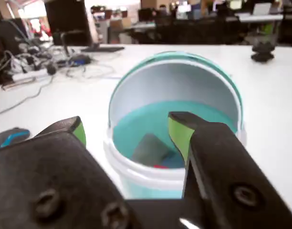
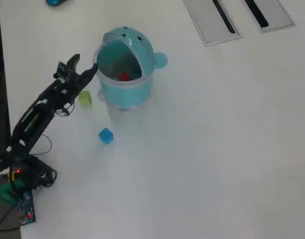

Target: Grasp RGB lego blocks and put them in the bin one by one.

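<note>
A: Where do the blocks lie?
B: The small red plastic block point(image 2: 123, 76) sits inside the teal whale-shaped plastic bin point(image 2: 135, 92); the yellow-green block point(image 2: 85, 98) and the light blue block point(image 2: 106, 135) rest on the white tabletop point(image 2: 202, 149), left of and below the bin in the overhead view.
A: And the pincer point(image 2: 84, 64)?
B: It hangs just left of the bin's rim, jaws partly open, holding nothing.

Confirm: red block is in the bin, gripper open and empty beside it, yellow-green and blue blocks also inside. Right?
Not quite. The overhead view shows only the red block inside the bin; the yellow-green block and blue block lie on the table outside it. The gripper is open and empty beside the bin, as you said.
</note>
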### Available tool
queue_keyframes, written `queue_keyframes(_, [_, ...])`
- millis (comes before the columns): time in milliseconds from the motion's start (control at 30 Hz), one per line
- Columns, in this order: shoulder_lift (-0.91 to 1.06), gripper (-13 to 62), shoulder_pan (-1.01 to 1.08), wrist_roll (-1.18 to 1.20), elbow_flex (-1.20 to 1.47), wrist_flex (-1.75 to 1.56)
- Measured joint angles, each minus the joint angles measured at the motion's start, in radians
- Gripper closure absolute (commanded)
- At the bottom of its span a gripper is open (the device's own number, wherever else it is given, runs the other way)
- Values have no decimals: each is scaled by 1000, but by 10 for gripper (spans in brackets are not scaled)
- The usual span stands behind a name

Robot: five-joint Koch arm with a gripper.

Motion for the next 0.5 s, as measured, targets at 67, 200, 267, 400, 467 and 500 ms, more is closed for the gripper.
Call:
queue_keyframes(67, [43, 176, -9, 2, 40, 31])
queue_keyframes(200, [101, 168, -58, 0, 58, 110])
queue_keyframes(267, [140, 168, -100, -21, 87, 152])
queue_keyframes(400, [198, 168, -213, -100, 167, 232])
queue_keyframes(467, [207, 168, -259, -118, 183, 253])
queue_keyframes(500, [207, 168, -281, -123, 183, 273])
